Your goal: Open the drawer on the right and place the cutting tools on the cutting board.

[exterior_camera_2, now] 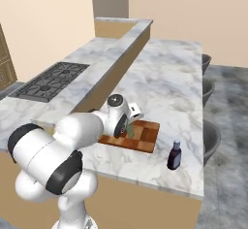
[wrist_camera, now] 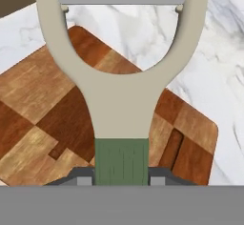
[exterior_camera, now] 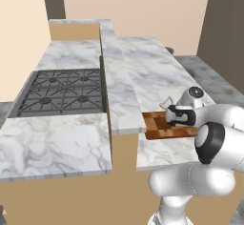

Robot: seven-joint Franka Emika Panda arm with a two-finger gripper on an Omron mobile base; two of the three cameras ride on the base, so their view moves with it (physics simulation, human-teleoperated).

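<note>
The gripper [wrist_camera: 121,177] is pinched on the green handle of a peeler [wrist_camera: 121,90], one of the cutting tools, with a finger tip [wrist_camera: 82,177] pressed to each side of that handle. The peeler runs away from the hand: green grip, then a pale stem that forks into a wide Y, with a slim grey blade bar across the top of the fork (the bar sits over bare marble, past the board's far edge in the hand view). Beneath it lies the cutting board [wrist_camera: 43,105], its reddish-brown patchwork blocks showing on both sides of the stem. In the right base view the gripper [exterior_camera_2: 127,126] hangs over the cutting board [exterior_camera_2: 147,137], the green handle [exterior_camera_2: 129,130] poking down toward the wood; whether the tool touches the board I cannot tell. The board rests on the marble counter [exterior_camera_2: 167,85], near its front edge. A small dark bottle [exterior_camera_2: 174,156] stands on the counter just beside the board. From the left base view the cutting board [exterior_camera: 159,125] lies partly behind the hand, and a black stovetop [exterior_camera: 62,91] is set in the lower counter well apart.
</note>
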